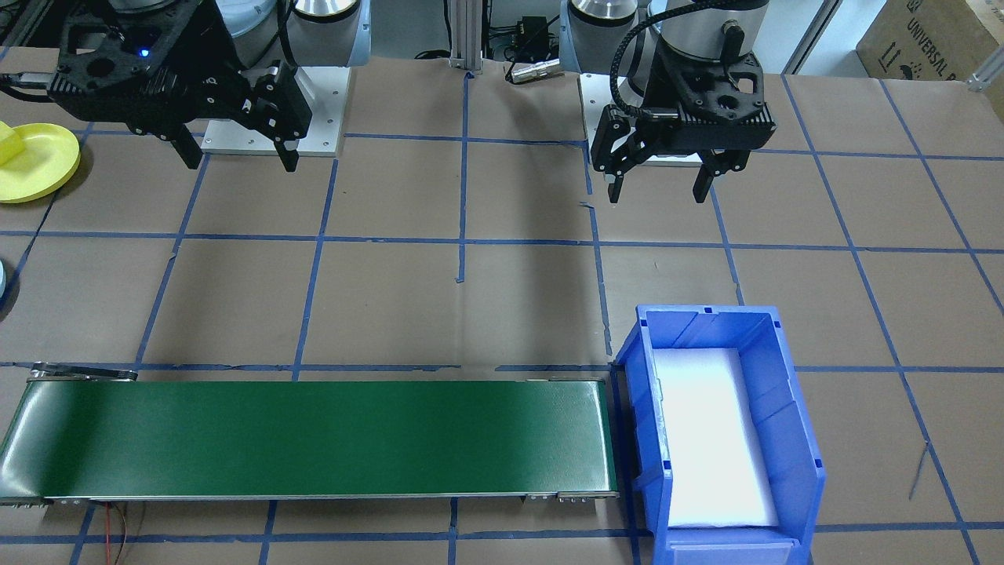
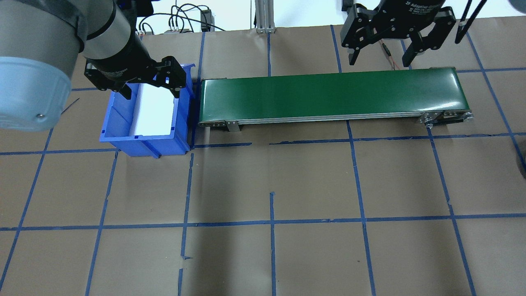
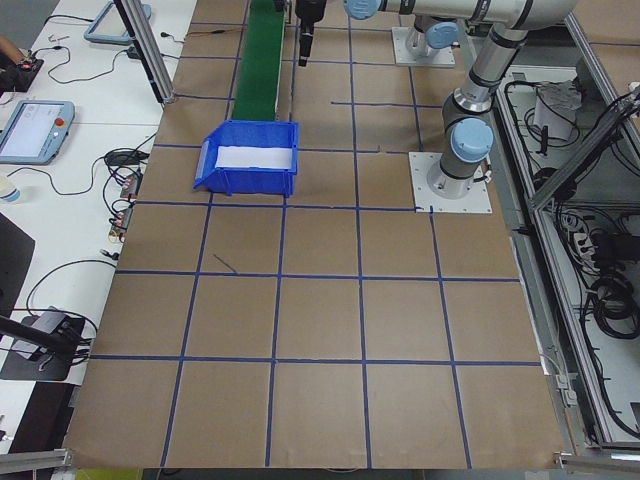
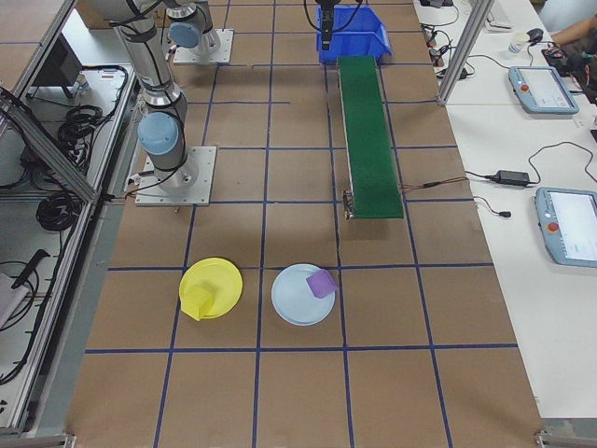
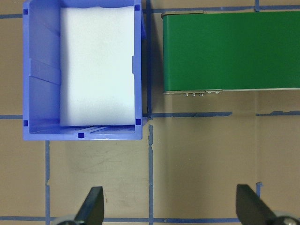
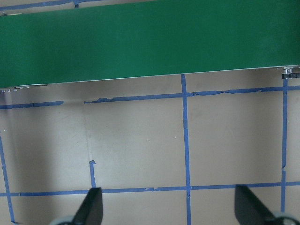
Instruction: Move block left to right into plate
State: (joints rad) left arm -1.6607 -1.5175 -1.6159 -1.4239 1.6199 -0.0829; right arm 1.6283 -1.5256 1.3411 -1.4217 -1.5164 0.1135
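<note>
Black L gripper [image 1: 657,186] jaws wide, empty | R gripper [image 1: 239,161] prob. same

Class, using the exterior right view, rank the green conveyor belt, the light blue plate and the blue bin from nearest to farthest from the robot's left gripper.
1. Blue bin: directly by the left gripper, at the table's far end.
2. Green conveyor belt: stretches from the bin toward the camera.
3. Light blue plate: near end, past the belt, with a purple block on it.
</note>
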